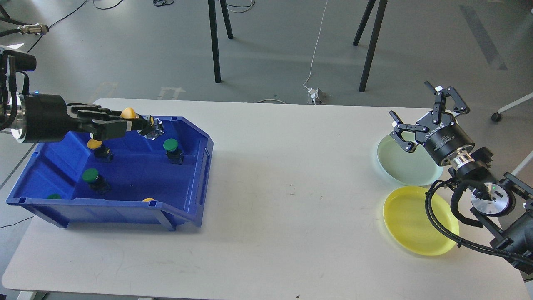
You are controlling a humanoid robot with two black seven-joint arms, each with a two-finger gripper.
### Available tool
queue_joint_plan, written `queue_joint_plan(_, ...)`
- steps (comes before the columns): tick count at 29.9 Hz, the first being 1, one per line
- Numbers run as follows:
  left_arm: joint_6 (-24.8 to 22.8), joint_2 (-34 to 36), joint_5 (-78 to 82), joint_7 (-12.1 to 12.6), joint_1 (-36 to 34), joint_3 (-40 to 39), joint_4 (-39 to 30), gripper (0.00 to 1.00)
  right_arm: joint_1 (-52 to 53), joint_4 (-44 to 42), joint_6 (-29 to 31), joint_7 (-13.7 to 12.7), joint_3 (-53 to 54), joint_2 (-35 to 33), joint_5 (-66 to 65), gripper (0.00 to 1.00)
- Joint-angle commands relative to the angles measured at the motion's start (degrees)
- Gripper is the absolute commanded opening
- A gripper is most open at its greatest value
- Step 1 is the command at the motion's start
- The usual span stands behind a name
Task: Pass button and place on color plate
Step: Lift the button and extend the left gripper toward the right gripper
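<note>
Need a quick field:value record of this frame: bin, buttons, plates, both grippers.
bin: blue bin, table's left side
buttons in bin: green button, second green button, yellow button; others partly hidden
left gripper: over the bin's back, fingers around a yellow-capped button
right gripper: open, empty, above pale green plate
yellow plate: empty, nearer than the green one

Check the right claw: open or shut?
Open. The right claw has its two fingers spread wide with nothing between them, above the pale green plate.

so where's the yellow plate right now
In the head view, the yellow plate lies at the table's right end, beside the pale green plate, nearer the camera.
</note>
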Motion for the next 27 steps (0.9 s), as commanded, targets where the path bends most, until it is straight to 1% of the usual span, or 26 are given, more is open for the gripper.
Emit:
queue_joint_plan(1,0.01,-5.80,-9.48,-0.02,0.04,-1.72,-0.22,0.13,0.46,4.85,0.00,0.09,-0.63,-1.99,-3.62,0.99)
queue_joint_plan(4,0.01,-14.13,-17.74,-0.02,0.39,-1.81,1.09,0.14,0.98,9.69,0.00,0.36,-3.08,-4.01,-8.35,0.99)
queue_joint_plan(8,0.01,-25.92,-22.15,-0.02,4.51,-2.16,7.41,0.15,3.97,13.73,0.00,0.79,-8.70,-6.56,-13.11,0.99)
queue_joint_plan(10,0.01,-29.62,-24.69,-0.02,5.66,-3.56,9.61,0.15,4.41,16.63,0.00,0.88,-10.47,-7.61,-14.69,0.99)
queue_joint_plan(12,0.01,-31.39,-28.56,-0.02,6.54,-4.62,10.94,0.15,4.77,19.36,0.00,1.93,-11.09,-8.32,-18.63,0.99)
queue_joint_plan(16,0.01,-32.01,-34.98,-0.02,7.07,-4.80,13.05,0.15,6.87,20.60,0.00,7.72,-10.91,-9.72,-24.89,0.99)
queue_joint_plan(18,0.01,-32.10,-37.53,-0.02,7.33,-4.80,13.58,0.16,7.31,20.60,0.00,9.84,-10.48,-9.82,-25.68,0.99)
queue_joint_plan(19,0.01,-32.10,-38.50,-0.02,7.42,-4.71,13.75,0.16,7.32,20.69,-0.05,10.55,-10.39,-9.64,-26.04,0.99)
queue_joint_plan(21,0.01,-32.27,-40.52,-0.02,8.12,-4.71,14.37,0.16,7.58,21.30,-2.33,11.86,-10.21,-8.94,-28.49,0.99)
queue_joint_plan(23,0.01,-32.97,-42.19,-0.02,8.74,-4.63,14.63,0.16,8.54,22.18,-5.22,13.01,-10.47,-7.63,-34.10,0.99)
queue_joint_plan(25,0.01,-33.76,-43.34,-0.02,8.92,-4.63,14.63,0.16,9.07,22.01,-9.17,13.33,-10.91,-5.26,-41.12,0.99)
queue_joint_plan(27,0.01,-33.77,-44.48,-0.02,9.01,-4.63,14.63,0.15,9.34,21.92,-12.08,13.33,-11.35,-3.50,-45.45,0.99)
